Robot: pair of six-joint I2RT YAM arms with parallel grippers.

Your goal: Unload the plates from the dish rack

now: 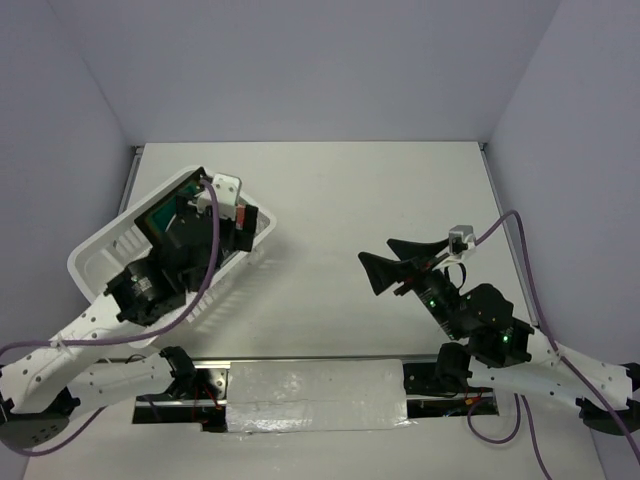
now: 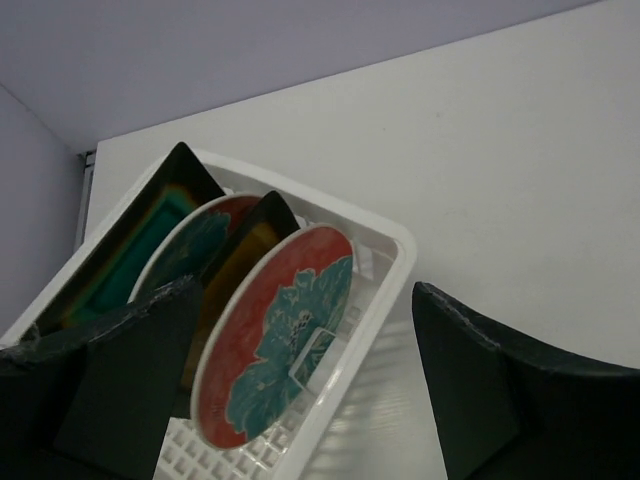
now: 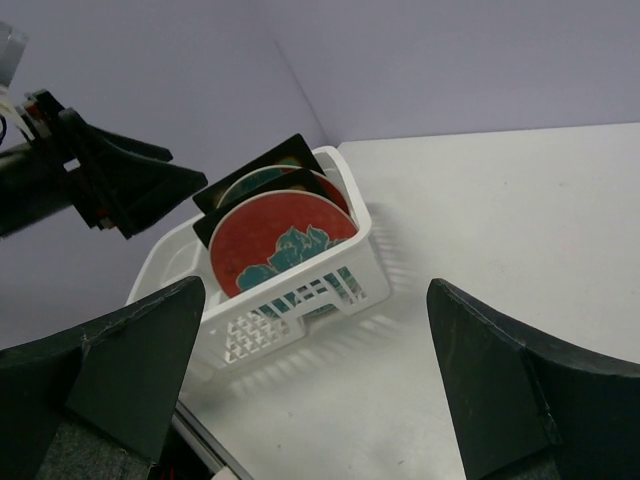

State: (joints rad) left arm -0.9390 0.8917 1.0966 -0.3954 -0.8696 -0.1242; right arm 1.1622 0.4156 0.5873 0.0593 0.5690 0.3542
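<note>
four plates stand on edge in the dish rack, rims up for pinching, left jaws wide open over them, right jaws open above the desk.

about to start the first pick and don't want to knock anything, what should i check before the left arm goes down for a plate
1. Left gripper open: ok, fingers spread wide above the dish rack.
2. Nearest red plate between the fingers: ok in the left wrist view.
3. Plates standing on edge: ok; the mustard square plate, second red plate and teal square plate stand behind it.
4. Right gripper out of the way: ok, open over the table, apart from the rack.
5. Gap behind the nearest plate wide enough for a finger: cannot tell.
</note>
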